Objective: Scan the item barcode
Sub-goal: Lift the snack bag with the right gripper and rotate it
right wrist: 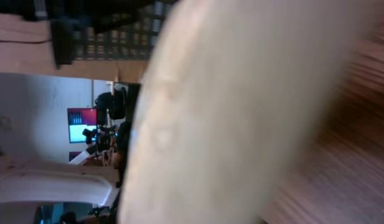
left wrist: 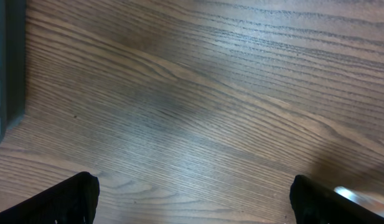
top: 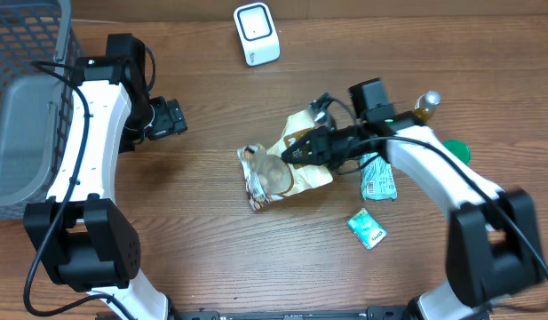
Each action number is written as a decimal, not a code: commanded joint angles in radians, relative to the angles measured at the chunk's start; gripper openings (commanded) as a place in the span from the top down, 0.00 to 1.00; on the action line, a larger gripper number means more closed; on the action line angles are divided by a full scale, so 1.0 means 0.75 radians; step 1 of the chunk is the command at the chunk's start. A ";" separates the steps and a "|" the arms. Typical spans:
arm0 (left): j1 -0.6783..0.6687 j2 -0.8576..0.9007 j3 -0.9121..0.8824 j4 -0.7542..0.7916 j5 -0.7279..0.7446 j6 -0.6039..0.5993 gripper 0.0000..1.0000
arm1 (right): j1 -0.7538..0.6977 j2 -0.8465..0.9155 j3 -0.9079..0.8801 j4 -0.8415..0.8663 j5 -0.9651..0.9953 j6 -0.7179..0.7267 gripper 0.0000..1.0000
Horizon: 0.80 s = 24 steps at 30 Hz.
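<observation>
At table centre, the right gripper [top: 298,149] is at the upper edge of the cream snack bag [top: 300,180]. Toward 9 o'clock the left gripper [top: 176,118] hangs with its jaws wide apart, touching nothing. The white scanner [top: 257,34] sits at 12 o'clock.

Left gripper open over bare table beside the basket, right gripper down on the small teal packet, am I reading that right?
Not quite. The overhead view shows the right gripper at the cream snack bag mid-table; the small teal packet lies apart from it, nearer the front edge. The left gripper is open beside the basket, as you said.
</observation>
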 commanded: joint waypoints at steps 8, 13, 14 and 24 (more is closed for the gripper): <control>-0.001 0.008 0.024 0.001 -0.016 0.010 0.00 | -0.060 -0.191 0.040 -0.183 -0.288 -0.224 0.79; -0.001 0.008 0.023 0.001 -0.016 0.010 0.00 | -0.060 -0.191 0.040 -0.165 -0.487 -0.242 0.80; -0.001 0.008 0.023 0.001 -0.016 0.010 0.00 | -0.060 -0.191 0.040 -0.160 -0.526 -0.242 0.80; -0.001 0.008 0.023 0.001 -0.016 0.010 0.01 | -0.060 -0.192 0.040 -0.137 -0.637 -0.232 0.82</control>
